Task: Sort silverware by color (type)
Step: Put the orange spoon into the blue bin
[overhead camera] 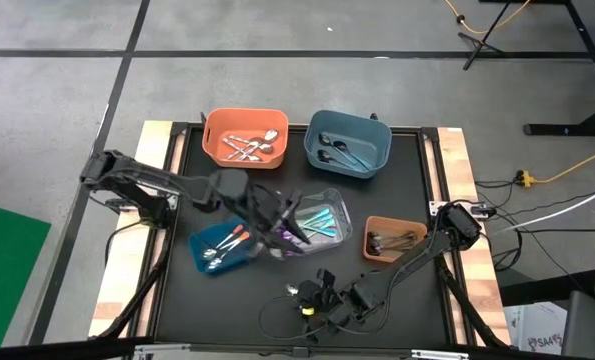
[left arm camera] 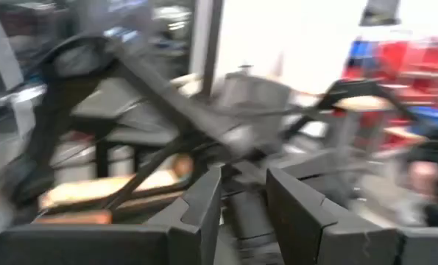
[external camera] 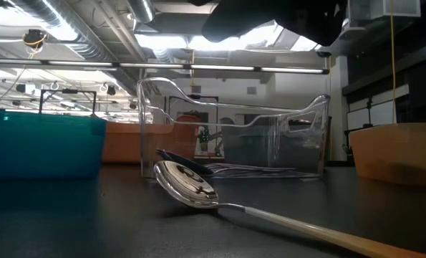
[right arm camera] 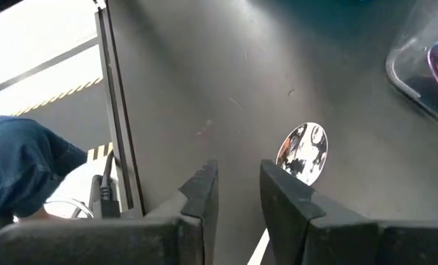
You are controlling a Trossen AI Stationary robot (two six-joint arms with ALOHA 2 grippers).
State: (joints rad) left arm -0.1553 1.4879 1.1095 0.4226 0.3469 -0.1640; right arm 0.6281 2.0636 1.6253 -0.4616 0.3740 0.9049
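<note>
A black table (overhead camera: 177, 300) is seen in a big room with bright lights on the ceiling. Five bins are set on it.

Nearest, by the front edge, one spoon (external camera: 187, 185) is left lying flat on the table, out of any bin. It is shiny silver, and its handle looks orange. The right end effector (right arm camera: 237, 195) is held low just beside the spoon's bowl. Its fingers are only a little apart, and nothing is held between them.

A bit farther in, a teal bin (overhead camera: 205, 240), a clear bin (overhead camera: 339, 212) and a small brown bin (overhead camera: 395, 224) are lined up. Spoons with orange handles are seen in the teal bin, teal and purple pieces in the clear one, and dark pieces in the brown one. The left end effector (overhead camera: 277, 215) is held above the clear bin. Its fingers are parted a little, and nothing can be made out between them.

Farthest back, silver pieces are kept in an orange bin (overhead camera: 217, 140) and dark ones in a blue-grey bin (overhead camera: 377, 135).

The job looks nearly done, and the loose spoon seems to be the piece being gone after. Next, the right fingers would have to be set over the thin handle, one on each side, and closed. Then the spoon could be carried to the teal bin.
</note>
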